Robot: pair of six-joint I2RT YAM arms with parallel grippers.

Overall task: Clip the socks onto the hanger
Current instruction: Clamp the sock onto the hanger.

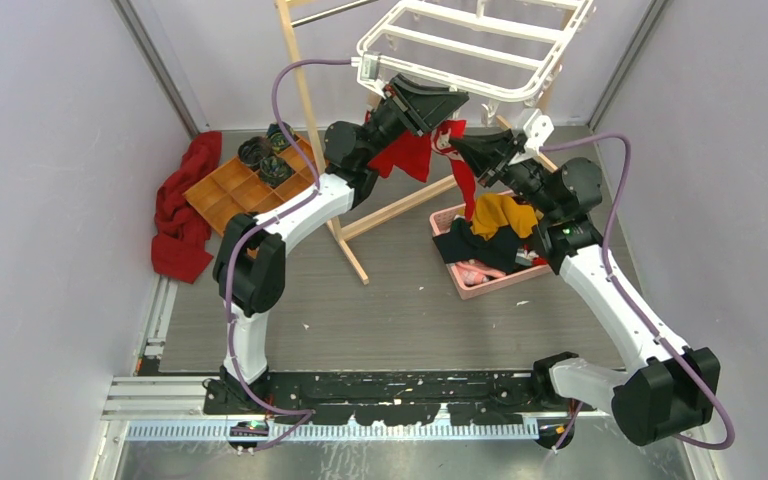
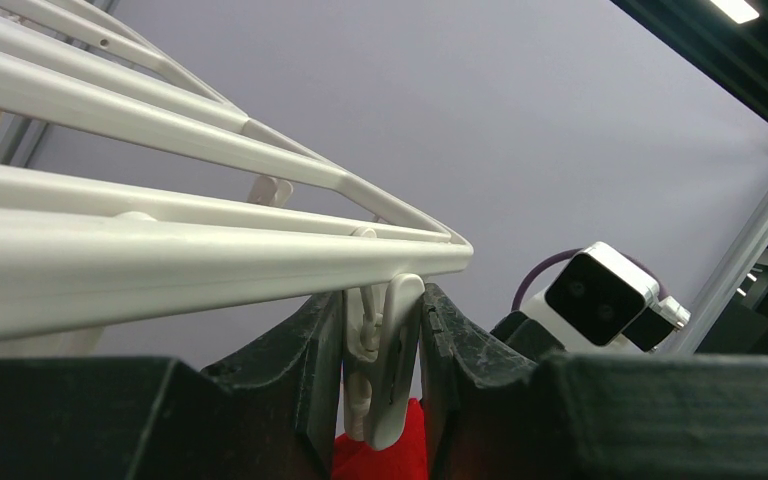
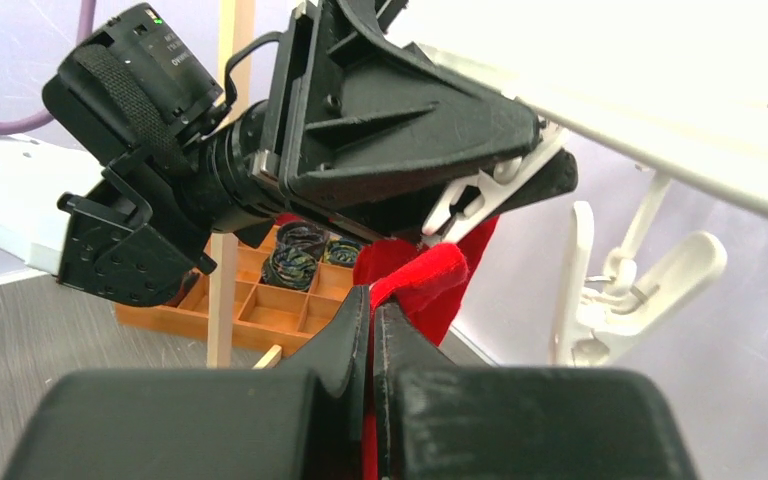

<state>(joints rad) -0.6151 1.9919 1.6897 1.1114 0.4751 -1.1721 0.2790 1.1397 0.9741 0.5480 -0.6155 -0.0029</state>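
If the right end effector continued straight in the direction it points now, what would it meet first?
Probably the white clip that the left end effector pinches, just beyond the edge of the red sock held in the right end effector. Depth is hard to judge here.

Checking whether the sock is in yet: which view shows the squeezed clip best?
Right wrist: the clip shows side-on, its mouth at the sock's top edge. Left wrist shows only its handles, pinched in the left gripper; the top view hides it behind that gripper.
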